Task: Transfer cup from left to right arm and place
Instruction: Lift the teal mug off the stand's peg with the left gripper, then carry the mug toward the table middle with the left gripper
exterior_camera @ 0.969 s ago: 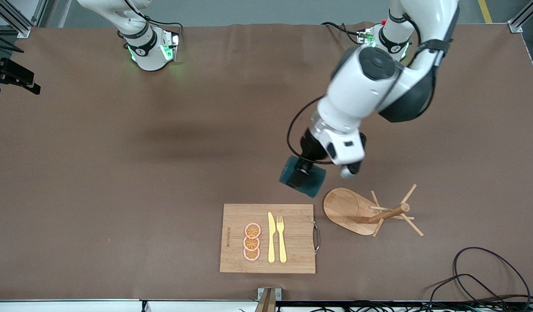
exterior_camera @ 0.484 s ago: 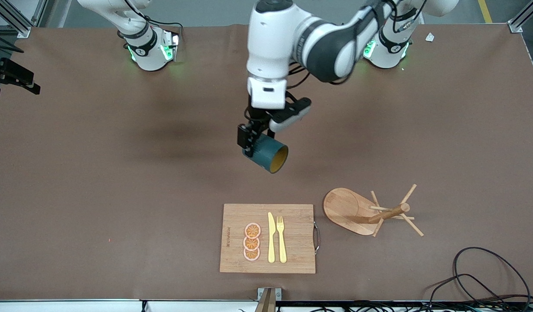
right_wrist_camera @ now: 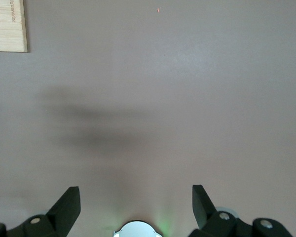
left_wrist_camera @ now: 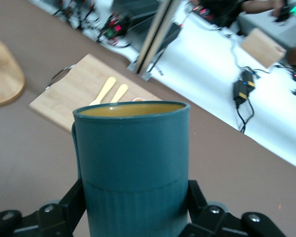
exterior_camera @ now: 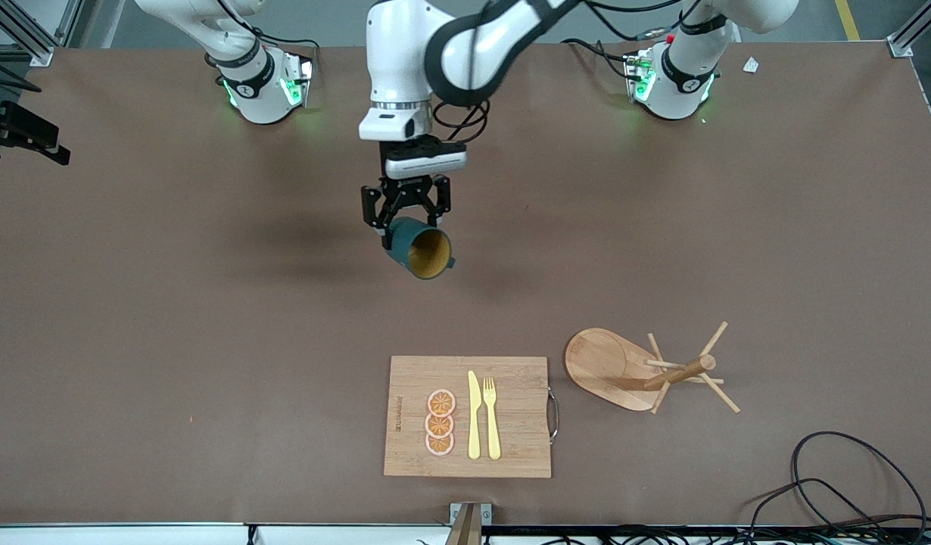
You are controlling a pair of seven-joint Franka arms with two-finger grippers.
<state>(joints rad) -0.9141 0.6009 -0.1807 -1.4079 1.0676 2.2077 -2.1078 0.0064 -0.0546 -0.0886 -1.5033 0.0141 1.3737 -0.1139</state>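
Near the right arm's end of the table, only bare brown table [exterior_camera: 132,303] with a soft shadow on it. Right gripper [right_wrist_camera: 136,202] high over this bare part, at the far left edge of the front view, seen also in the right wrist view; fingers [right_wrist_camera: 69,202] spread wide apart, nothing between them. Waiting there, holding nothing.

Toward the middle, left gripper [exterior_camera: 406,216] in the air over bare table, hanging from the left arm that reaches across from its base. Clamped on the cup [exterior_camera: 418,247]: dark teal mug, ribbed on the lower part, amber-yellow inside. Cup held by its bottom end between the two black fingers [left_wrist_camera: 71,205], one on each side of the ribbed part, so the cup sticks out past the fingertips. Tilted, with the open mouth turned toward the front camera and somewhat down. Small loop handle [exterior_camera: 451,263] visible at the rim, on the side toward the left arm's end. Not touching the table.

Nearer to the front camera, bamboo cutting board [exterior_camera: 405,454] with metal handle, carrying three orange slices [exterior_camera: 440,422], a yellow knife [exterior_camera: 473,415] and a yellow fork [exterior_camera: 491,416] side by side.

Just beside the board, toward the left arm's end, wooden peg rack [exterior_camera: 647,371] on an oval base. Black cables [exterior_camera: 829,484] at the table edge.
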